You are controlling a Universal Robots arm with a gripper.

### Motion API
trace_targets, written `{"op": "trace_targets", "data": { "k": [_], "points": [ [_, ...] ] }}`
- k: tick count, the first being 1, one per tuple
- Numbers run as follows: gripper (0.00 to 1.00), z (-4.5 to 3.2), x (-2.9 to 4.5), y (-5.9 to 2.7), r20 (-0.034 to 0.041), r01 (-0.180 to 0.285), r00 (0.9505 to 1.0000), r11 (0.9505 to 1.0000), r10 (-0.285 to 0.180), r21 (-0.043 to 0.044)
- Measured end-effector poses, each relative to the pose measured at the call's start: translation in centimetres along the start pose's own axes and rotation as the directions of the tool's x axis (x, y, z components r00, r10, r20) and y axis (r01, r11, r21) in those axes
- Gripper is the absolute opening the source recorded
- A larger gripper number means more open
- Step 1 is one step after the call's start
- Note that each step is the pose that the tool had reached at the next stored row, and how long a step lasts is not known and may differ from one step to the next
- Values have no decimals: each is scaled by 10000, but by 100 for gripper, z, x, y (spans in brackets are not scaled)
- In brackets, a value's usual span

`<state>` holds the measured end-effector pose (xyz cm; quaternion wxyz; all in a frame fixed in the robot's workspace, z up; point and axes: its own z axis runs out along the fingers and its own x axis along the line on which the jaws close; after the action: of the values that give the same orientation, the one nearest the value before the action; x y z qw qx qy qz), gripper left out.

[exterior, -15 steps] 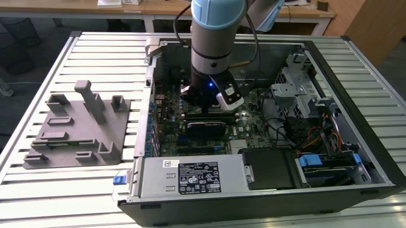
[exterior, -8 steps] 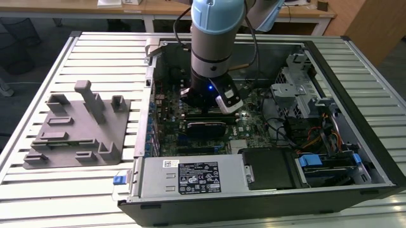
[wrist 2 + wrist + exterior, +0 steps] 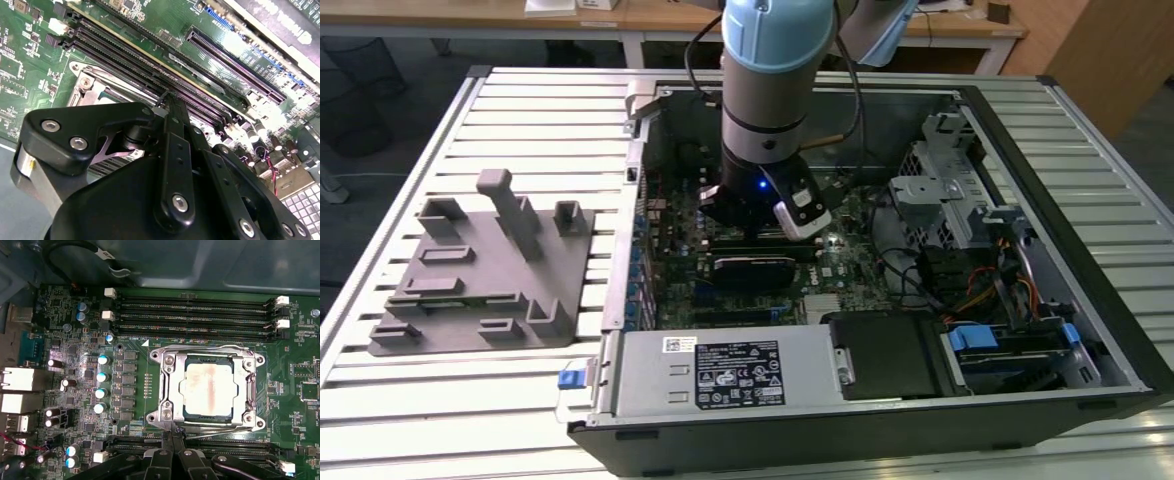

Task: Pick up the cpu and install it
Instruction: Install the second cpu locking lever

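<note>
One cpu (image 3: 207, 390), flat and square with a dull silver-grey lid showing a faint pinkish smear, lies seated inside the socket frame (image 3: 167, 390), a bright stamped-metal surround with screw heads at its corners, on the green motherboard (image 3: 75, 335). End effector (image 3: 172, 437): black, matte, linkage-built with round fasteners; its fingers appear drawn together to a narrow tip with nothing between them, poised just beside the frame's edge nearest the camera, in both wrist views. Long dark ribbed memory slots (image 3: 195, 305) run beside the socket. Exterior view: the arm reaches down into an open black computer case (image 3: 1067, 250); a grey plastic fixture block (image 3: 480, 270) with upright posts stands on the ribbed pale desk (image 3: 400, 150), at the exterior view's left. Judged stage: chip already placed, installation near its close; whether the frame is latched cannot be told. Any further move here calls for light, precise contact at the frame, clear of the lid.
</note>
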<state>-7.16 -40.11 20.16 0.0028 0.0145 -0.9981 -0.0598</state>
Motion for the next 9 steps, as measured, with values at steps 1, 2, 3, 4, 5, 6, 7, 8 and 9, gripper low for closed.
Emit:
{"op": "trace_targets", "data": {
  "k": [1, 2, 3, 4, 5, 6, 7, 8, 9],
  "points": [
    [11, 0, 0, 0, 1, 0, 10000, 10000, 0, -3],
    [11, 0, 0, 0, 0, 0, 10000, 10000, 0, -4],
    [11, 0, 0, 0, 0, 0, 10000, 10000, 0, -4],
    [11, 0, 0, 0, 0, 0, 10000, 10000, 0, -5],
    [11, 0, 0, 0, 0, 0, 10000, 10000, 0, -5],
    [11, 0, 0, 0, 0, 0, 10000, 10000, 0, -5],
    [11, 0, 0, 0, 0, 0, 10000, 10000, 0, -5],
    [11, 0, 0, 0, 0, 0, 10000, 10000, 0, -5],
    [11, 0, 0, 0, 0, 0, 10000, 10000, 0, -6]
  ]
}}
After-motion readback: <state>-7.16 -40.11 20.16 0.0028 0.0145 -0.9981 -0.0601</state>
